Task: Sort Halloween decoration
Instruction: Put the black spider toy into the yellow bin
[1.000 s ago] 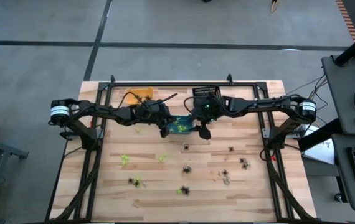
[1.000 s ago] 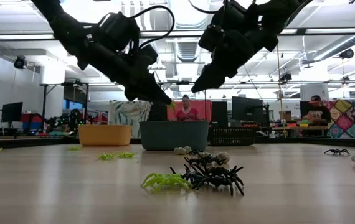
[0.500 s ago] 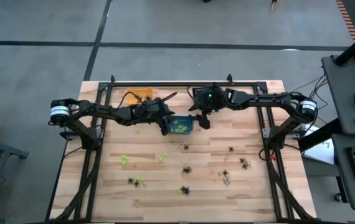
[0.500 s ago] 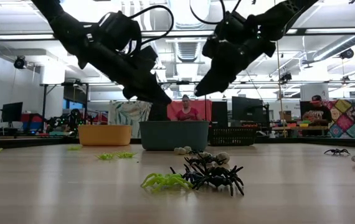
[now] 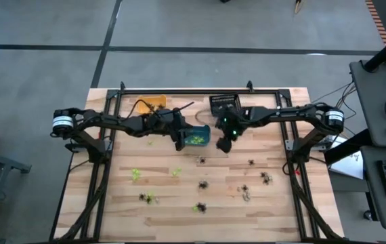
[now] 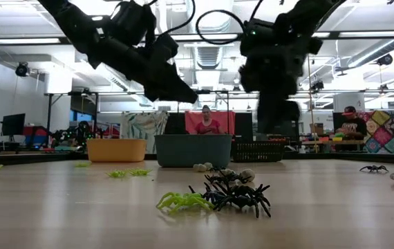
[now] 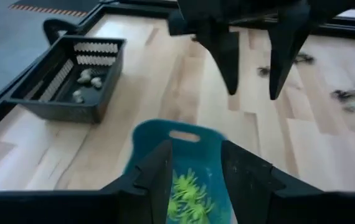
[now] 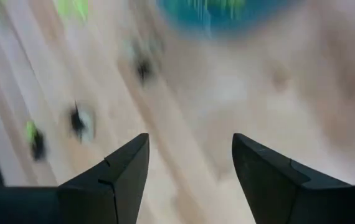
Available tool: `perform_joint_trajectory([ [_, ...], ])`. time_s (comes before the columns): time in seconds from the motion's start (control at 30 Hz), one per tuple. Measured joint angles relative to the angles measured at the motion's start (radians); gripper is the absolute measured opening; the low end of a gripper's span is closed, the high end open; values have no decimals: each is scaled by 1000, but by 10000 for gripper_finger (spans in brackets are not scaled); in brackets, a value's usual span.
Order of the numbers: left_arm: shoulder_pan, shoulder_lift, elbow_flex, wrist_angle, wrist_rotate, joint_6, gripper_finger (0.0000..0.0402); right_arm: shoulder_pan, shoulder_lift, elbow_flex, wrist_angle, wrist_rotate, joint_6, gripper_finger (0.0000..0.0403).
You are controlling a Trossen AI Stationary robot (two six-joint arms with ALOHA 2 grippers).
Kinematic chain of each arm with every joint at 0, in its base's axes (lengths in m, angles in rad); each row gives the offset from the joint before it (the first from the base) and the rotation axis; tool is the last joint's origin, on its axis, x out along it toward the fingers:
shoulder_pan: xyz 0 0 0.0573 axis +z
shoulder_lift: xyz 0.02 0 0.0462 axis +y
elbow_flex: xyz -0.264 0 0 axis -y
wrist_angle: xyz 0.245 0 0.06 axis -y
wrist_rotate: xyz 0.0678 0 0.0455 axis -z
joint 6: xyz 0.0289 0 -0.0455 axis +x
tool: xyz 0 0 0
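Note:
Small plastic spider trinkets lie scattered on the wooden table: lime green ones (image 5: pixel 135 175), black ones (image 5: pixel 203 184) and a pale one (image 5: pixel 247 198). More lime green ones lie inside the teal bin (image 5: pixel 196 136). My left gripper (image 7: pixel 196 149) hovers open above that bin's left part, with nothing between its fingers. My right gripper (image 5: pixel 224 145) hangs open just right of the bin, pointing steeply down over bare wood; it also shows in the left wrist view (image 7: pixel 252 62). In the low view a green trinket (image 6: pixel 183 201) and a black one (image 6: pixel 238 196) lie close to the camera.
An orange bin (image 5: pixel 151 103) stands at the far left and a black basket (image 7: pixel 71 81) holding pale trinkets at the far middle. The metal frame (image 5: pixel 179 89) runs along the far edge. People sit in the room beyond (image 6: pixel 206 122).
The lime green trinket seen at my left gripper's tip a second ago no longer shows there. My right gripper first drew toward the far edge, then came back down beside the teal bin's right side, rolling and tipping to point more steeply down.

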Motion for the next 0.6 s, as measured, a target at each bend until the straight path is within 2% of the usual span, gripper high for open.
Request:
perform_joint_trajectory([
  [0.3, -58, -66, -1, -1, 0, 23, 118, 174, 0, 0, -373, 114, 299, 219],
  [0.43, -62, -115, -1, -12, 0, 40, 118, 249, 0, 0, -514, 178, 382, 219],
  [0.6, -61, -165, -1, -17, 0, 45, 118, 309, 0, -2, -558, 220, 439, 219],
])
